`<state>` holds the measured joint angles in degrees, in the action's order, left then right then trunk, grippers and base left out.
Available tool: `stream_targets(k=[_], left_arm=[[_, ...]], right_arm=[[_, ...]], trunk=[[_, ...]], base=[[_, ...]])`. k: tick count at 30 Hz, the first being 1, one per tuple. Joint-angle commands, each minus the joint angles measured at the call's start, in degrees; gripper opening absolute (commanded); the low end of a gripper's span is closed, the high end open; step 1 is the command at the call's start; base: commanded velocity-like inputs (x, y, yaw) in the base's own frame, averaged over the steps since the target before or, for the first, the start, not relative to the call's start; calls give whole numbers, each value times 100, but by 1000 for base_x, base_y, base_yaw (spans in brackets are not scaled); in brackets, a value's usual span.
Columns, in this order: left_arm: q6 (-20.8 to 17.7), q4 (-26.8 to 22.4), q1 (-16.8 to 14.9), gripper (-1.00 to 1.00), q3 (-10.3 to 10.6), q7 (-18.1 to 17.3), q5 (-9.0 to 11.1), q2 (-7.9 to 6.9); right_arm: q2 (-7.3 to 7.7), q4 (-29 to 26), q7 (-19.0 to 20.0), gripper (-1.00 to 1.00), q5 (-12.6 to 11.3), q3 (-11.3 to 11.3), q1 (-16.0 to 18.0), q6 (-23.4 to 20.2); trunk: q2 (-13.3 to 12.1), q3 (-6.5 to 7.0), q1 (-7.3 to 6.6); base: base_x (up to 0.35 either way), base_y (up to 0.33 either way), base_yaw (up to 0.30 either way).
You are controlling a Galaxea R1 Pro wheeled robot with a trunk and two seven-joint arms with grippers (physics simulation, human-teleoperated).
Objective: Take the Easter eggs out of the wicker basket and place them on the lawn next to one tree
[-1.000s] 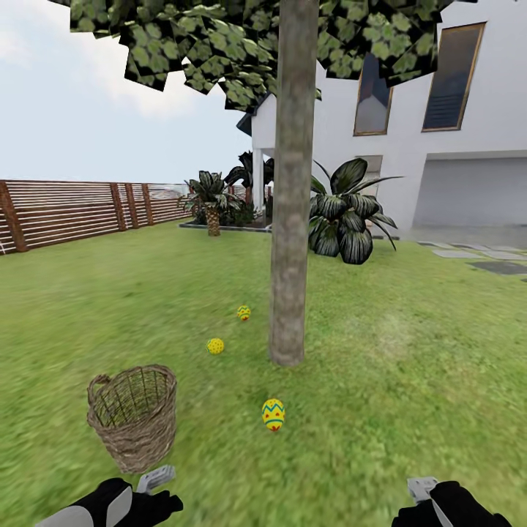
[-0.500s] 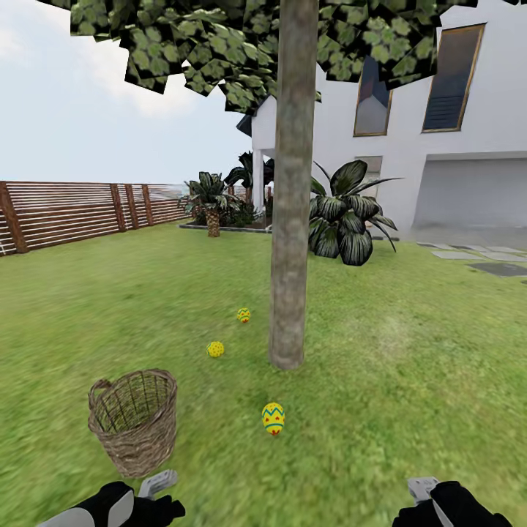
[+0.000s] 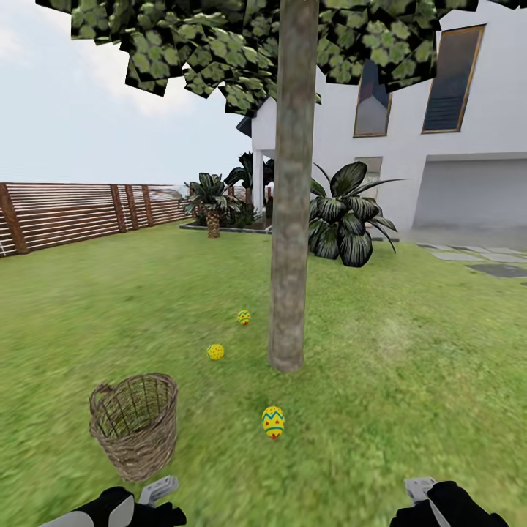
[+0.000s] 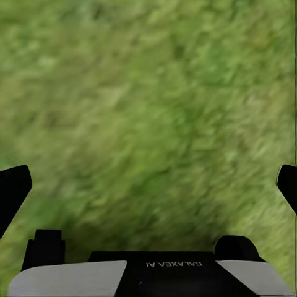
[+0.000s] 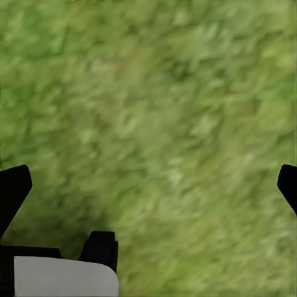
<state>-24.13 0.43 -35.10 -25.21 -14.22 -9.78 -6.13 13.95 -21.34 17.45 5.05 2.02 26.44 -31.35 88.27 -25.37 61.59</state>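
**All three eggs out on the grass by the trunk**

Checking in from my remote seat. The thick grey-brown mottled tree trunk [image 3: 293, 190] stands mid-lawn, and I'm using it as my landmark. Three yellow Easter eggs with blue zigzags and red marks lie on the green grass lawn [image 3: 410, 351] around its base: the nearest egg [image 3: 273, 421] sits just in front of the trunk's foot, the second egg [image 3: 215, 352] lies near its left side, and the farthest egg [image 3: 244, 317] is a bit further back, also just left of it. The round brown open-weave wicker basket [image 3: 135, 424] stands upright, well left of the trunk and closer to me; I see nothing inside it from here.

My left claw [image 4: 148, 185] is spread wide, dark fingertips [image 4: 12, 189] at the frame edges, blurry grass between them. My right claw [image 5: 148, 185] is spread just the same over grass. A white house [image 3: 454, 146] and a slatted wooden fence [image 3: 73, 212] sit behind the trunk.
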Motion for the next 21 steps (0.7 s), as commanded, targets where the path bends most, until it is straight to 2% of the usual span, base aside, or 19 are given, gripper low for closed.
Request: stream_targets(k=[1,10,21], left_arm=[[-13,6,-5,100,-46,-20,-60,9],[283,52,-5,100,-46,-20,-64,23],[305,151,-5,100,-46,-20,-68,5]], right_arm=[[13,-11,39,100,52,19,2,-20],[64,-11,45,100,40,9,3,-20],[45,-11,46,100,56,22,2,-13]], trunk=[[-38,12,-23],[-399,173,-221],[-840,371,-462]], base=[[0,0,0],[0,0,0],[0,0,0]])
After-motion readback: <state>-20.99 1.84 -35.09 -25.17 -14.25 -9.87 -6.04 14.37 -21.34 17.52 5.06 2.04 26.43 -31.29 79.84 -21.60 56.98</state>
